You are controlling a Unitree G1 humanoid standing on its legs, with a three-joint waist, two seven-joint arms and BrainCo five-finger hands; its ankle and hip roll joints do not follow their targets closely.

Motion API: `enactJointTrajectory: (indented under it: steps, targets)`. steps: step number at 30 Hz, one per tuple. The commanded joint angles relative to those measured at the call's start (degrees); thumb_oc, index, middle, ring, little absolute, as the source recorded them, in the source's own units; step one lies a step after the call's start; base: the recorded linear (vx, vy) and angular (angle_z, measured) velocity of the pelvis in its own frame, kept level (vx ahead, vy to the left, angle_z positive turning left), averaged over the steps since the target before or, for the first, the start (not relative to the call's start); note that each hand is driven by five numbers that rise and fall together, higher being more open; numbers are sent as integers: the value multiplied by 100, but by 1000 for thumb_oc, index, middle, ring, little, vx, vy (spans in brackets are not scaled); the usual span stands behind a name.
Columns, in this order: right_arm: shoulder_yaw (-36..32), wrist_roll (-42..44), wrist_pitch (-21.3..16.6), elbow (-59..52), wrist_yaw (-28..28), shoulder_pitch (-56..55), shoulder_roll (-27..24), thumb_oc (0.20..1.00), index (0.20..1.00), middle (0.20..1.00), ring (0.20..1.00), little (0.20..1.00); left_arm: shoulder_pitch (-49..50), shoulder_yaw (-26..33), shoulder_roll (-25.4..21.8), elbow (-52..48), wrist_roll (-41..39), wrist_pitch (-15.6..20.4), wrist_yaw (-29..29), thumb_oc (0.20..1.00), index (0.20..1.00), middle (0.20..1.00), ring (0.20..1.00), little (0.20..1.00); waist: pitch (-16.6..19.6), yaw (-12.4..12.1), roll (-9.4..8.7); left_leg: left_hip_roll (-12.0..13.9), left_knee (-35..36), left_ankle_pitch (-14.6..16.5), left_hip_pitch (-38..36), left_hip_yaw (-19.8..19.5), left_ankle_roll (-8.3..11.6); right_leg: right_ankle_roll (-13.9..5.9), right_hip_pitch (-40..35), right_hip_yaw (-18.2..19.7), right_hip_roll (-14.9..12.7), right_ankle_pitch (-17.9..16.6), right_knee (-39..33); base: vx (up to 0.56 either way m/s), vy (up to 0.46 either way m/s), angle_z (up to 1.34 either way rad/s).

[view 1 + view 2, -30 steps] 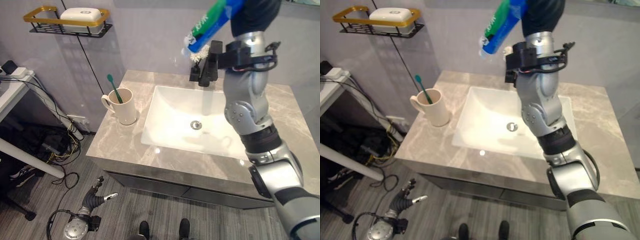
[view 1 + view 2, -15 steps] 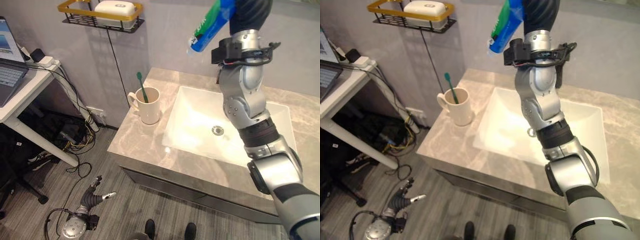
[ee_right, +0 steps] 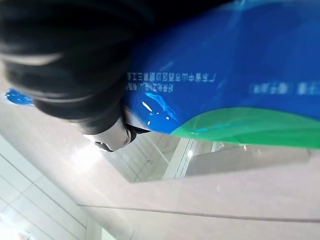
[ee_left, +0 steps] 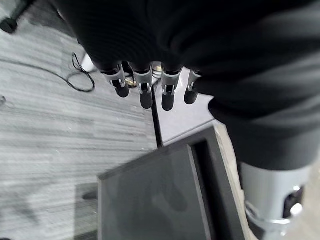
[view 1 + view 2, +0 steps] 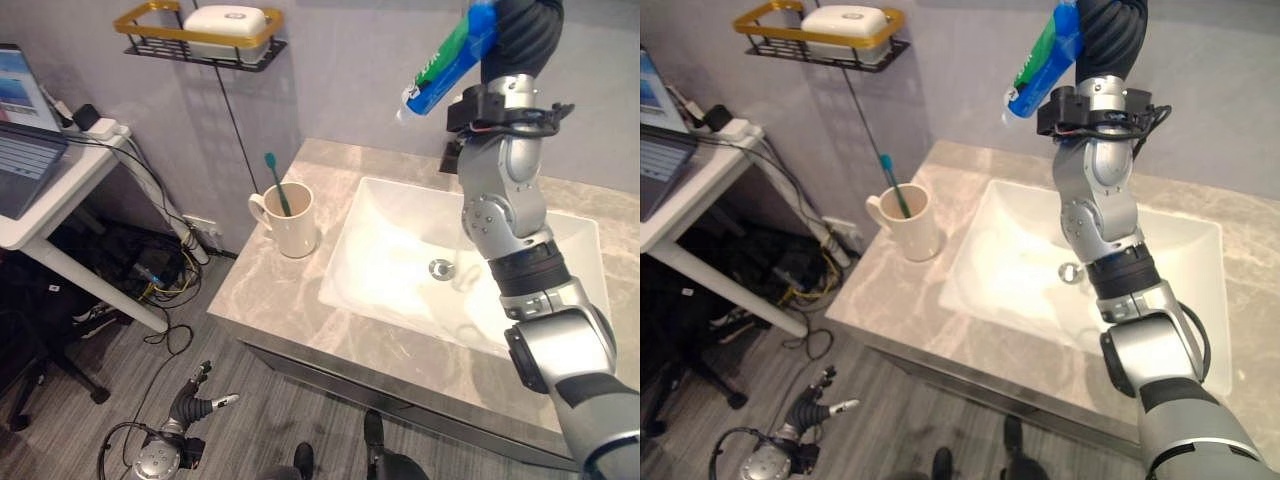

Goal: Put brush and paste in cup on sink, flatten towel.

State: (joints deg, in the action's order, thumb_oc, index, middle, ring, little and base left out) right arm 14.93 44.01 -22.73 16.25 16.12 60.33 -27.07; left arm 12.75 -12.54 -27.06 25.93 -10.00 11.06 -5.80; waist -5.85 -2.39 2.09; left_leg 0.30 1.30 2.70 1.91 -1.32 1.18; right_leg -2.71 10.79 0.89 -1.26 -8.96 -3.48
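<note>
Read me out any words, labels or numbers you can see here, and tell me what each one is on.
Toothpaste tube, held up in the right hand: large white lettering along its side, too blurred to read.
Same tube, right wrist view: a row of small white print, too small and blurred to read.
Laptop screen: too small to read.
Cup: no print visible.

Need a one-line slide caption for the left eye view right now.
Right hand holds the toothpaste tube high above the sink; the toothbrush already stands in the cup.
</note>
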Motion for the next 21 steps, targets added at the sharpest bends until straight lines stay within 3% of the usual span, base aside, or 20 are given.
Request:
enactJointTrajectory:
  steps: [1, 10, 21]
  targets:
    - [-186, -395, -238, -162, 58, 604, -150, 200, 200, 200, 200, 200, -176, 10, -414, -74, 193, 197, -93, 1000, 1000, 1000, 1000, 1000, 149, -113, -187, -454, -439, 453, -117, 243, -211, -439, -87, 104, -263, 438, 512, 25, -58, 6]
    - [-24, -659, -164, 96, 241, 757, 209, 200, 200, 200, 200, 200, -195, -18, -316, 185, 163, 184, -222, 1000, 1000, 1000, 1000, 1000, 182, -304, -200, -347, 85, 87, -82, 13, -115, -388, -181, -153, -268, 438, 200, 17, -54, 14]
    - [101, -419, -163, 163, 151, 821, 804, 200, 200, 200, 200, 200, -288, -117, -184, 423, 222, 145, -362, 1000, 1000, 1000, 1000, 1000, 218, -372, -191, -316, 214, -20, -105, -141, -72, -350, -347, -363, -297, 480, 109, 31, -22, 15]
